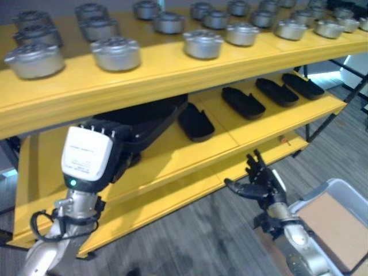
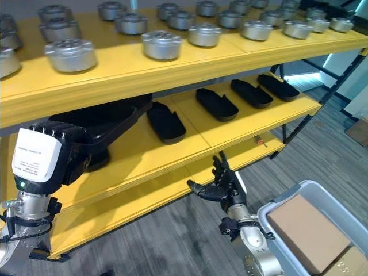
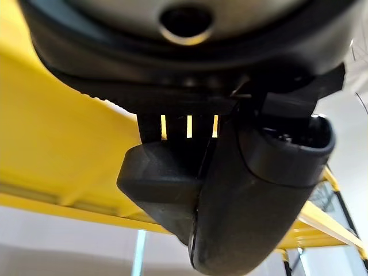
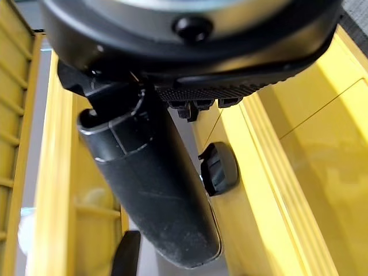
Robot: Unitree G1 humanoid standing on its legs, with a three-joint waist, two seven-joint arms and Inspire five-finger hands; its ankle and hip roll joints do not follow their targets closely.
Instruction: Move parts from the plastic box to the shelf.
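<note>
Left robot hand (image 1: 109, 150) grasping long black moulded plastic part (image 1: 144, 118) | centre-left, over yellow middle shelf (image 1: 218, 144) | I'd lower it flat beside its neighbours | right robot hand (image 1: 256, 183) released, lower right.

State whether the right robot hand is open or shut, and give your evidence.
Open. The right robot hand shows straight, spread fingers with the thumb out to the side, holding nothing, in front of the yellow shelf.
</note>
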